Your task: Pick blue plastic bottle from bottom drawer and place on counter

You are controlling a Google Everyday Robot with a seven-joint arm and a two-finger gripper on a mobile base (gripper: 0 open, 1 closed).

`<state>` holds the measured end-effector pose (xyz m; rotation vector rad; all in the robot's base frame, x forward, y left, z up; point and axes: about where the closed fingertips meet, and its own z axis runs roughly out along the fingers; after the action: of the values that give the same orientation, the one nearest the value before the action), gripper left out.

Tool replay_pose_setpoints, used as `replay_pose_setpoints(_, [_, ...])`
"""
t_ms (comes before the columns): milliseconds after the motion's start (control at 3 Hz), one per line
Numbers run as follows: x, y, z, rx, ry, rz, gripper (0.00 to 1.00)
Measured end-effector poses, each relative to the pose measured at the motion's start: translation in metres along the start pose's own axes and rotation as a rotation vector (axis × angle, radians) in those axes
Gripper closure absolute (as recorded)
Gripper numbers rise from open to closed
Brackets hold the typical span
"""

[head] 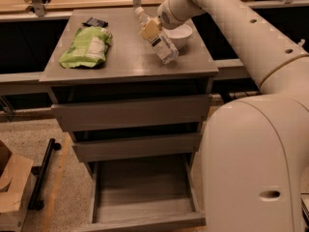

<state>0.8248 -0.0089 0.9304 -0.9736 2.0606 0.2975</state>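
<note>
The blue plastic bottle [163, 46] is clear with a white cap and a banded label. It is tilted, cap up and to the left, over the right half of the counter [120, 64], with its base at or just above the surface. My gripper [150, 29] reaches in from the upper right and is opening around the bottle's upper part. The bottom drawer [142, 195] is pulled open below and its grey inside is bare.
A white bowl [181, 33] stands just behind the bottle at the counter's right. A green bag [87, 46] lies on the counter's left, with a small dark packet [95, 22] behind it. The two upper drawers are shut. A cardboard box [12, 187] sits on the floor at left.
</note>
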Motion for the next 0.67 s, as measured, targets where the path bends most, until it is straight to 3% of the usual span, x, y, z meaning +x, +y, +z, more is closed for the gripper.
replay_pose_setpoints(333, [-0.0001, 0.0259, 0.0148, -0.057, 0.016, -0.052, 0.14])
replay_pose_setpoints(667, [0.0011, 0.0273, 0.0182, -0.061, 0.019, -0.053, 0.00])
